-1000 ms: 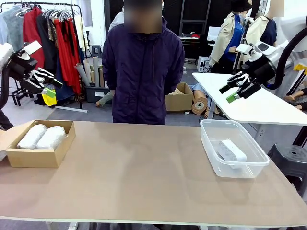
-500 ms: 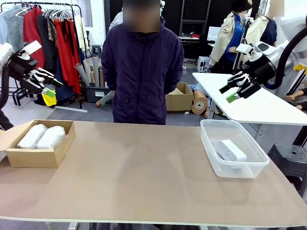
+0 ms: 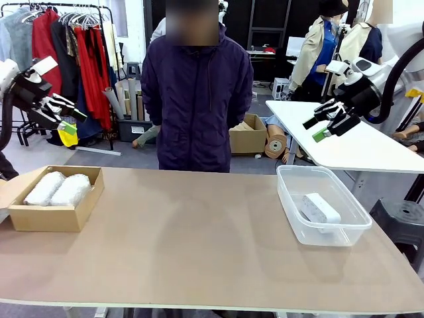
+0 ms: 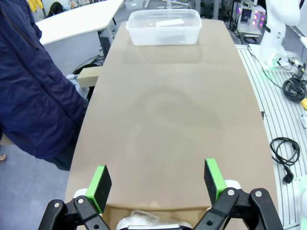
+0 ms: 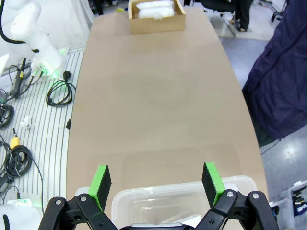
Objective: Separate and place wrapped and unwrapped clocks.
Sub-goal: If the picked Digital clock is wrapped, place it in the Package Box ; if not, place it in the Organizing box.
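Two wrapped clocks (image 3: 57, 189), oblong lumps in crinkly whitish plastic, lie side by side in the brown cardboard box (image 3: 46, 216) at the table's left end; the right wrist view shows them far off (image 5: 156, 8). The bare white unwrapped clock (image 3: 320, 209) lies in the clear plastic tub (image 3: 347, 232) at the right, also seen in the left wrist view (image 4: 164, 22). My left gripper (image 3: 63, 114) hangs open high above the box, empty (image 4: 157, 184). My right gripper (image 3: 324, 126) hangs open high above the tub, empty (image 5: 156, 184).
A person in a dark jacket (image 3: 197, 93) stands at the table's far side, hands out of sight. A white table (image 3: 344, 142) stands behind at the right. Cables (image 5: 14, 158) lie on the floor beside the table.
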Robot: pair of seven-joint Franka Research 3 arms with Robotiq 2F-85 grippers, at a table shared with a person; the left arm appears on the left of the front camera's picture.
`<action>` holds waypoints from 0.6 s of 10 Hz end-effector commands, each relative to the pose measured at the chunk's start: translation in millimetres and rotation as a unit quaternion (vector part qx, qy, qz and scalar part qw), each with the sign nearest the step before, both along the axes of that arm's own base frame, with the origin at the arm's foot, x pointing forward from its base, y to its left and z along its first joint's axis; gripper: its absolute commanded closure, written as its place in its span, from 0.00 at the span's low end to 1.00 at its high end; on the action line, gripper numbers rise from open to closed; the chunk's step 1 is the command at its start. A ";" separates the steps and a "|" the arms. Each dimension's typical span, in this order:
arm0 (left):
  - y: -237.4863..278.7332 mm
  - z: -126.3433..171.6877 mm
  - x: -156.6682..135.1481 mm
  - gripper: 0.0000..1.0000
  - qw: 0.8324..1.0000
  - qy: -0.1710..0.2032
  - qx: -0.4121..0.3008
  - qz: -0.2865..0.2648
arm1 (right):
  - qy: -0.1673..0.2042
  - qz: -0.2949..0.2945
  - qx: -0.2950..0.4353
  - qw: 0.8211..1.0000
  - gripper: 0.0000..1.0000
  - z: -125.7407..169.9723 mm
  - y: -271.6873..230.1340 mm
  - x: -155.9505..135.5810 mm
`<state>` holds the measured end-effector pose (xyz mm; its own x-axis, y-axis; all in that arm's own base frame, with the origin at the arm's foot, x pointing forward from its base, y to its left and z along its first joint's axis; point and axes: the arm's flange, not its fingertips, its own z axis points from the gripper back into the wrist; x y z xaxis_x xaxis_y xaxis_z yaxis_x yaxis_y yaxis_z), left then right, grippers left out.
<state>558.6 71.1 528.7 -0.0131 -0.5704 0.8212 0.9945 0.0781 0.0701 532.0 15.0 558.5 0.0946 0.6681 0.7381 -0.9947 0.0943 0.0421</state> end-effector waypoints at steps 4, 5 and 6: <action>-0.8 -1.4 0.3 0.00 1.000 0.000 0.008 0.000 | -0.001 0.002 0.001 1.000 0.00 1.9 0.4 -0.2; -0.8 -1.4 0.3 0.00 1.000 0.000 0.008 0.000 | -0.001 0.002 0.001 1.000 0.00 1.9 0.4 -0.2; -0.8 -1.4 0.3 0.00 1.000 0.000 0.008 0.000 | -0.001 0.002 0.001 1.000 0.00 1.9 0.4 -0.2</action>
<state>558.6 71.1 528.7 -0.0131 -0.5705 0.8212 0.9945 0.0782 0.0701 532.0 15.0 558.5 0.0946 0.6681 0.7381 -0.9947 0.0943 0.0421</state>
